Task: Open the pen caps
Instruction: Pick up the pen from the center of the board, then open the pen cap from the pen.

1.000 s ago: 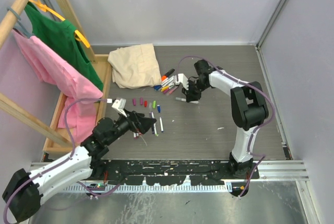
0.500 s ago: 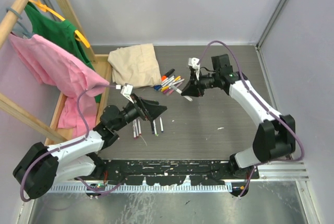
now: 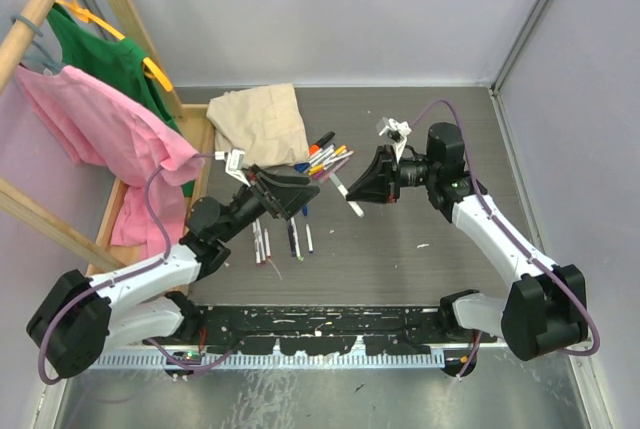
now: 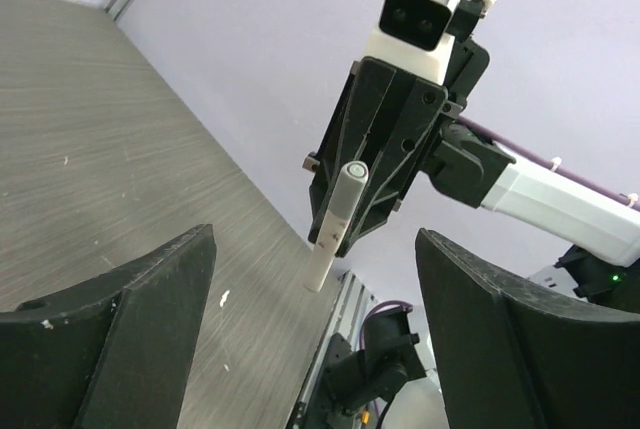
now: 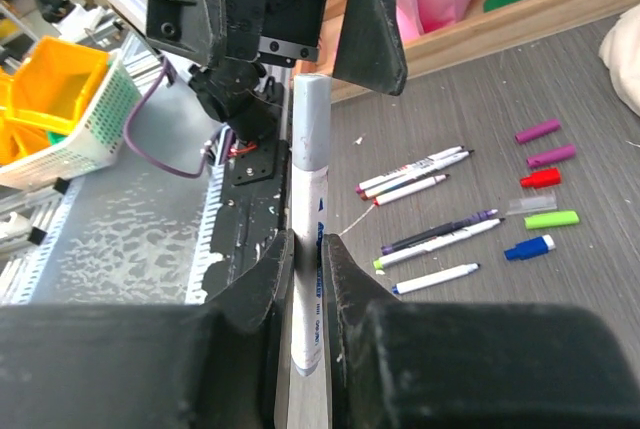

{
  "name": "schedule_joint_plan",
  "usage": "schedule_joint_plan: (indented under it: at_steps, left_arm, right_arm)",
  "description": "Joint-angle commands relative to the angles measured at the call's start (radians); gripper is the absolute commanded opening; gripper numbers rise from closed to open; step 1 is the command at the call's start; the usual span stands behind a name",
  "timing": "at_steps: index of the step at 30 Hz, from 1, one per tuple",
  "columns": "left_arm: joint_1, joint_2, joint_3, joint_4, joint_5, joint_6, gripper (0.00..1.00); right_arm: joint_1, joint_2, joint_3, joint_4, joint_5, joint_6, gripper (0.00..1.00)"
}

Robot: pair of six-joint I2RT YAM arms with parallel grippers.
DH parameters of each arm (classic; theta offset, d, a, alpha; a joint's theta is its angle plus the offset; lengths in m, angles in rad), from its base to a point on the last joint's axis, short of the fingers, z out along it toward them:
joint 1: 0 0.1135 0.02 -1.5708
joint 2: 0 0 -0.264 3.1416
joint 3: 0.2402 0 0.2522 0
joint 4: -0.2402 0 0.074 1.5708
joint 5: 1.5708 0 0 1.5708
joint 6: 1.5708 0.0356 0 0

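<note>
Two claws face each other above the grey wooden table (image 3: 420,269), with one pen between them.

The left arm stretches forward and low from its base, and the left gripper (image 3: 290,192) is spread wide and holds nothing, its opening turned to the right arm. Under it lie uncapped white-barrelled pens (image 3: 290,239); beside them, in the right wrist view, are the loose small plastic pen caps (image 5: 541,178) in purple, red, green and blue. The right arm bends at the elbow toward the left, and the right gripper (image 3: 368,189) is closed tight on a thin white pen (image 3: 347,194). Its pale grey cap (image 5: 310,114) is on and points at the left claw. Farther away, a pile of capped pens (image 3: 325,161) lies beside a beige folded cloth (image 3: 260,124). Compared with half a second ago, the right claw has risen higher and the left claw has moved out toward it.
</note>
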Motion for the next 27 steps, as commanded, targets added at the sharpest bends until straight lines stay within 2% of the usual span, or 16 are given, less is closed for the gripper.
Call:
schedule_joint_plan:
  at_steps: [1,13,22,27]
  left_arm:
    - [-0.023,0.044,0.066,0.123,-0.007,-0.003,0.80]
    - [-0.088,0.121,0.114,0.153,-0.056,0.045,0.68]
    - [-0.097,0.161,0.135,0.147,-0.052,0.043,0.49]
    - [-0.101,0.180,0.145,0.146,-0.047,0.043,0.33]
  right_arm:
    - [-0.003,-0.005,-0.003,0.158,-0.067,0.129,0.01]
    - [0.030,0.037,-0.022,0.188,-0.057,0.156,0.01]
    - [0.050,0.059,-0.024,0.189,-0.050,0.156,0.01]
    - [0.057,0.064,-0.026,0.187,-0.050,0.154,0.01]
